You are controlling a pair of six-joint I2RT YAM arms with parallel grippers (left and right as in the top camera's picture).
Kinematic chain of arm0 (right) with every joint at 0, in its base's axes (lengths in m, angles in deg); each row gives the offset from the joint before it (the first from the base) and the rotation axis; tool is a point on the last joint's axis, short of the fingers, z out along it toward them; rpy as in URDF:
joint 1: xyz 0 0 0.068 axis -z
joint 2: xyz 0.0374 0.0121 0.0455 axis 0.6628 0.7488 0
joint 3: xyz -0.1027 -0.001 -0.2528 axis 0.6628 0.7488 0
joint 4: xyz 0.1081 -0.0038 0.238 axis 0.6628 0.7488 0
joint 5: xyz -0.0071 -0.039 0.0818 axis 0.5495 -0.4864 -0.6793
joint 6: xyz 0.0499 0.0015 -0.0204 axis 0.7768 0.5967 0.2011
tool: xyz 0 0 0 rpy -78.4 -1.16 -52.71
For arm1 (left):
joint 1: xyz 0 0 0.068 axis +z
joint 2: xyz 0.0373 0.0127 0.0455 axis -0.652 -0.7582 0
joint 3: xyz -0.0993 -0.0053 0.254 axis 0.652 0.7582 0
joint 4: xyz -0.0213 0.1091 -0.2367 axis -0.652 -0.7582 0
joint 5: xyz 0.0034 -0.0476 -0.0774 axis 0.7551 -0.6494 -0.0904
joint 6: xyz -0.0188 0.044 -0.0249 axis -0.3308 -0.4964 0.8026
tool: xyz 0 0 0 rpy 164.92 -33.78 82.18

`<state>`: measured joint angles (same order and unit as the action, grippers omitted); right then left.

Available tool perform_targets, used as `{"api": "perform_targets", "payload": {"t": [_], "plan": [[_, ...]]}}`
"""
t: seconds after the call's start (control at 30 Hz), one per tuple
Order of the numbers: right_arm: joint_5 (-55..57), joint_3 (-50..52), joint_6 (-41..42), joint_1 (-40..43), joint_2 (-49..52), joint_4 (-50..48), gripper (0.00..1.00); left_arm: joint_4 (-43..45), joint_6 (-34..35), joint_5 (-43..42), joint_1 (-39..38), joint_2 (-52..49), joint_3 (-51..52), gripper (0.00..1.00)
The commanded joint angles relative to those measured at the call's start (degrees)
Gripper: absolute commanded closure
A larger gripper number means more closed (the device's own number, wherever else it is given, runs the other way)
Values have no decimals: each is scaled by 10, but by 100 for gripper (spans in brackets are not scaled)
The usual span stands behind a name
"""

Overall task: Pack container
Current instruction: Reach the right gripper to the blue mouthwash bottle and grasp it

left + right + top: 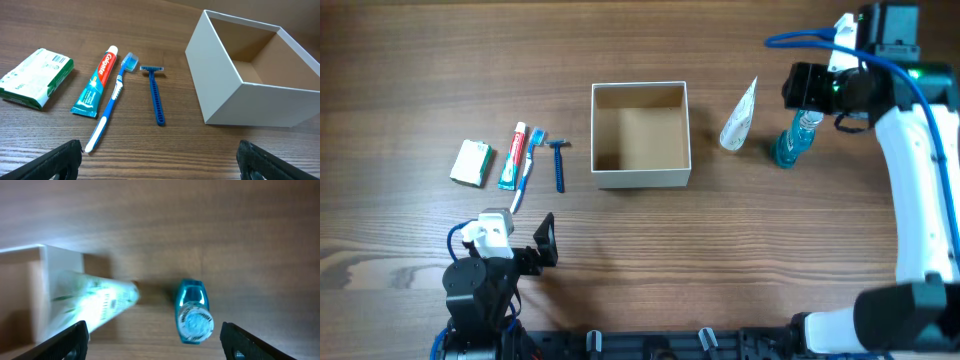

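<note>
The container [641, 179] stands mid-table, a square white-walled box with a tan inside and nothing in it; it also shows in the left wrist view [240, 107] and the right wrist view [60, 260]. Left of it lie a green soap packet [472, 162], a toothpaste tube [513, 156], a toothbrush [526, 170] and a blue razor [559, 163]. Right of it lie a white tube [740, 115] and an upright blue bottle [790, 143]. My left gripper [517, 243] is open and empty, near the front edge. My right gripper [157, 342] is open above the blue bottle [193, 311].
The wooden table [420, 60] carries nothing else. The right arm [920, 180] stretches along the right edge. The left arm's base [480, 300] sits at the front left.
</note>
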<state>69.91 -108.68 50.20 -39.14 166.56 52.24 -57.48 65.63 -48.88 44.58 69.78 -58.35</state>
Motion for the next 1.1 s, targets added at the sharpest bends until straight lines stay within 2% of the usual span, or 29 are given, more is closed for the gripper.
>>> {"api": "perform_targets", "payload": {"t": [0.0,0.2,0.3,0.8,1.07], "plan": [[26,-15,10,3,31,17,16,0,-7,-15,4,5,4,0],[57,-15,16,3,76,40,17,0,-7,-15,4,5,4,0],[57,-5,32,5,95,50,23,0,-7,-15,4,5,4,0],[35,3,39,17,130,44,23,0,-7,-15,4,5,4,0],[18,3,39,17,150,42,32,0,-7,-15,4,5,4,0]]}}
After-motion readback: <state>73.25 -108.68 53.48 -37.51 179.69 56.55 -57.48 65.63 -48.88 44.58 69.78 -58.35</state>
